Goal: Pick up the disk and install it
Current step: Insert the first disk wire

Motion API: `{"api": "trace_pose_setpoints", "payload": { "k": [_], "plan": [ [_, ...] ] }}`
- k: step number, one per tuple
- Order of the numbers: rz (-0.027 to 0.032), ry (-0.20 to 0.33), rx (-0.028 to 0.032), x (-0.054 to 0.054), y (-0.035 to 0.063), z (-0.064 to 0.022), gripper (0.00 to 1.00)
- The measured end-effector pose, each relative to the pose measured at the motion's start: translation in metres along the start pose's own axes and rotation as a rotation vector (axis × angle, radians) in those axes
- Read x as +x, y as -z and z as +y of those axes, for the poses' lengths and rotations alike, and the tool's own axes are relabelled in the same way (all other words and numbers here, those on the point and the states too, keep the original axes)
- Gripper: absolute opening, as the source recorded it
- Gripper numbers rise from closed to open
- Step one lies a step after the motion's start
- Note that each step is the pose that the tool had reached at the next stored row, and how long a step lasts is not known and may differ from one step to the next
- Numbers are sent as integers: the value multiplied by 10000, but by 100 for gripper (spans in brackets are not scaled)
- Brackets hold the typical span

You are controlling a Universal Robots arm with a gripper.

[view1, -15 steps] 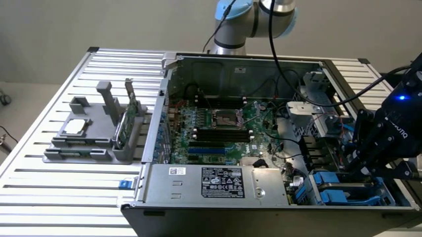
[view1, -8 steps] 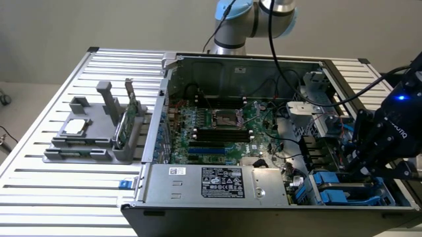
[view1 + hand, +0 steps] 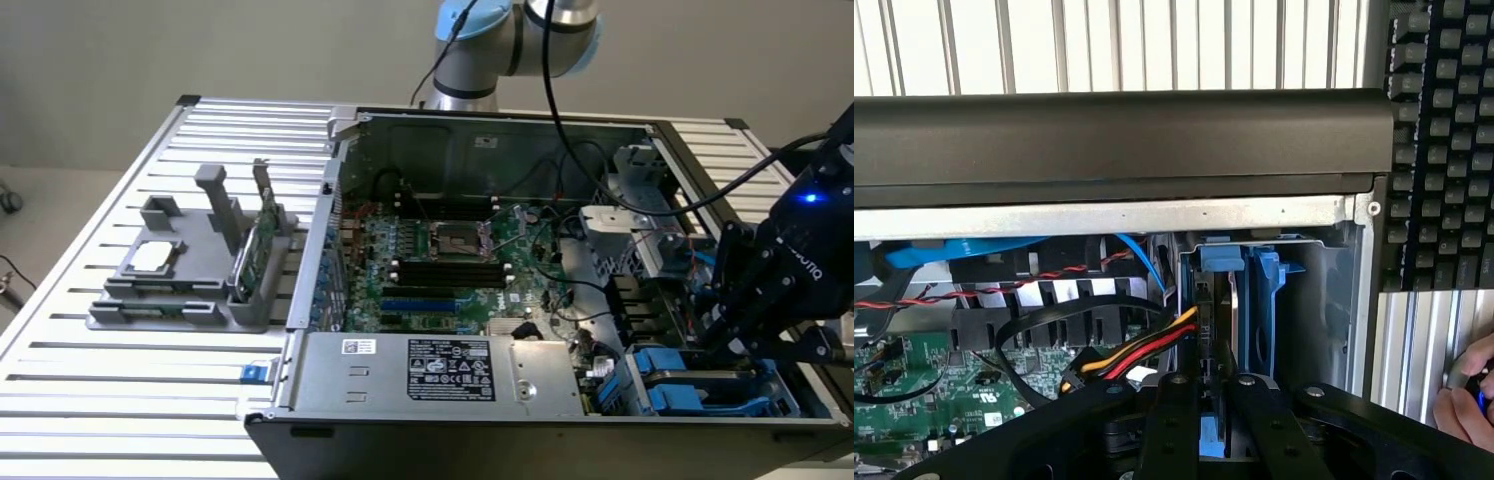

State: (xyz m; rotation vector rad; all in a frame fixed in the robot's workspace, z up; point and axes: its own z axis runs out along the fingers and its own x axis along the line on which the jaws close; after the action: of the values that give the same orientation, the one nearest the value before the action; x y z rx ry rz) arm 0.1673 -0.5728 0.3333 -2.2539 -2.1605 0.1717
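In the wrist view the disk (image 3: 1216, 300) stands on edge in the blue-railed drive bay (image 3: 1269, 300) at the corner of the open computer case, with a blue rail tab at its far end. My gripper (image 3: 1212, 390) is shut on the disk's near edge, one black finger (image 3: 1172, 405) on each side and a blue piece showing between them. In the exterior view the gripper (image 3: 727, 345) hangs over the blue drive bay (image 3: 674, 385) at the case's near corner, on the exterior view's right.
Red, yellow and black cables (image 3: 1144, 350) run beside the bay. The case holds the motherboard (image 3: 441, 260) and the power supply (image 3: 441, 370). A grey fixture (image 3: 174, 290) with a chip (image 3: 154, 255) and a green card (image 3: 267, 215) stands outside it. A keyboard (image 3: 1444, 140) and a person's hand (image 3: 1466, 395) are near.
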Motion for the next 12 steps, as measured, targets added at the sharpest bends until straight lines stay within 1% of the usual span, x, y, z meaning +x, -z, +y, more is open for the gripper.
{"api": "trace_pose_setpoints", "payload": {
  "k": [12],
  "plan": [
    [0,0,0,2,2,21,17]
  ]
}}
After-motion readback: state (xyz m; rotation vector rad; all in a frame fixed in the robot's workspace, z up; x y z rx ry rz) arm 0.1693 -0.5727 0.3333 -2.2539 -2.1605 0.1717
